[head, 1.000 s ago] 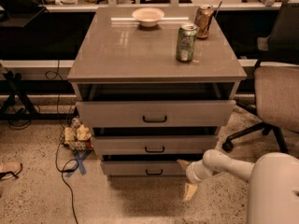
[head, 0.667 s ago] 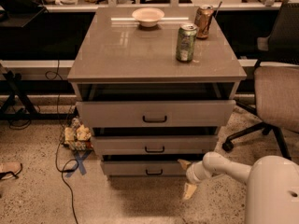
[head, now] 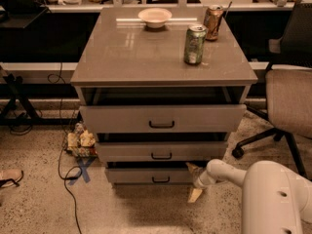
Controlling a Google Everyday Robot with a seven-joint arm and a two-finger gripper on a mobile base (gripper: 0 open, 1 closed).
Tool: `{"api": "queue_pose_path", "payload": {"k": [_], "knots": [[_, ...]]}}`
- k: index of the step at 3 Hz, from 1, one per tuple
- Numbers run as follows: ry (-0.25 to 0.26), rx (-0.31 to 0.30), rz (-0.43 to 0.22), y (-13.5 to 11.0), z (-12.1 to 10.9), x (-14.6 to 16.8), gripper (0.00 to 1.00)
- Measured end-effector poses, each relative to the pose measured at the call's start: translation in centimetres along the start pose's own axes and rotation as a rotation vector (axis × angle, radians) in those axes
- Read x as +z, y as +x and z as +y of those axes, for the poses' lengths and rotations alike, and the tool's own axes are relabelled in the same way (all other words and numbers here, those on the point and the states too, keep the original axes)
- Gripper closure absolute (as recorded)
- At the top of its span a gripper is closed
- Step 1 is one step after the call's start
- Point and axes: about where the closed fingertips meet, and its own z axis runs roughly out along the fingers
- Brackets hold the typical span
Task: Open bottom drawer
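The grey-beige cabinet (head: pixel 163 62) has three drawers, all standing slightly out. The bottom drawer (head: pixel 146 176) is the lowest, with a shallow flat front and a small black bar handle (head: pixel 160 180) at its centre. The middle drawer (head: pixel 161 151) and the taller top drawer (head: pixel 162 118) sit above it. My gripper (head: pixel 195 182) is at the bottom drawer's right end, low near the floor, on the end of my white arm (head: pixel 229 173). One finger points up beside the drawer corner, the other points down toward the floor.
On the cabinet top stand a green can (head: pixel 194 44), a brown can (head: pixel 213 22) and a white bowl (head: pixel 155 17). An office chair (head: pixel 287 94) stands at the right. A cable (head: pixel 66 177), small packets (head: pixel 80 143) and blue tape (head: pixel 82 169) lie on the floor at the left.
My gripper has stayed at the bottom drawer's right end, shifting only slightly. The drawers look the same.
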Motion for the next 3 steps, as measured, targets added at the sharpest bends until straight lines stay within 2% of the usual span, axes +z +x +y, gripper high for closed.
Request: {"api": "queue_pose_path", "payload": {"k": [2,3], "knots": [[0.034,0.004,0.076,0.1,-2.6,3.0,0.03],[0.035,0.009,0.085,0.2,-3.1,3.5,0.25]]}}
